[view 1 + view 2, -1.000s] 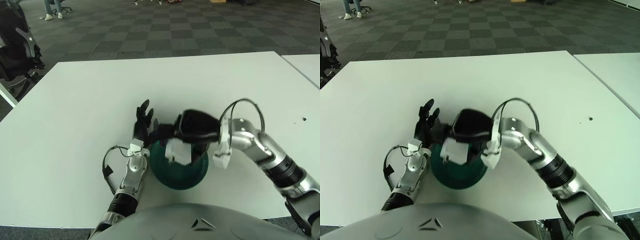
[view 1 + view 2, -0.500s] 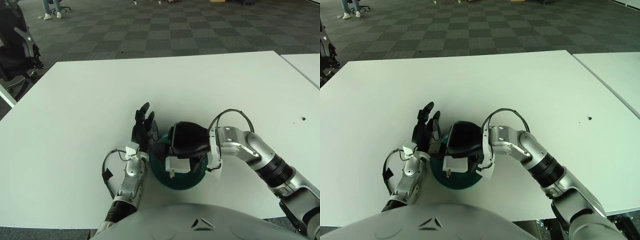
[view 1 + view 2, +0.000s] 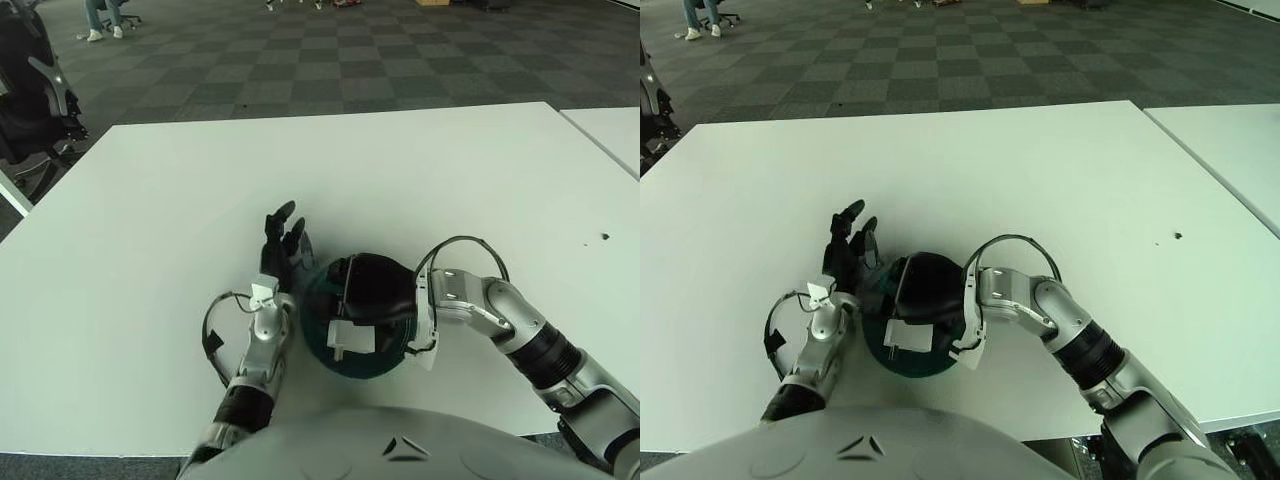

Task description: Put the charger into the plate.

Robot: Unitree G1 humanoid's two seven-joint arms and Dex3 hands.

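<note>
Right robot hand (image 3: 375,290), gripping the white charger (image 3: 351,337), hovers over the green plate (image 3: 385,362); left robot hand (image 3: 280,240) relaxed beside it. Best lowered before letting go.

- Desk (image 3: 200,180): broad white top filling most of both views, far edge running straight across.
- Second white desk (image 3: 1230,140): at the right edge, set just apart from the first by a narrow gap; a small dark spot (image 3: 1177,237) marks the first desk's surface.
- Floor (image 3: 330,60): dark grey carpet tiles laid in a checkered pattern.
- Black office chair (image 3: 35,95): at the far left, beside the desk's corner.
- A person's legs with white shoes (image 3: 105,20): top left, far back.
</note>
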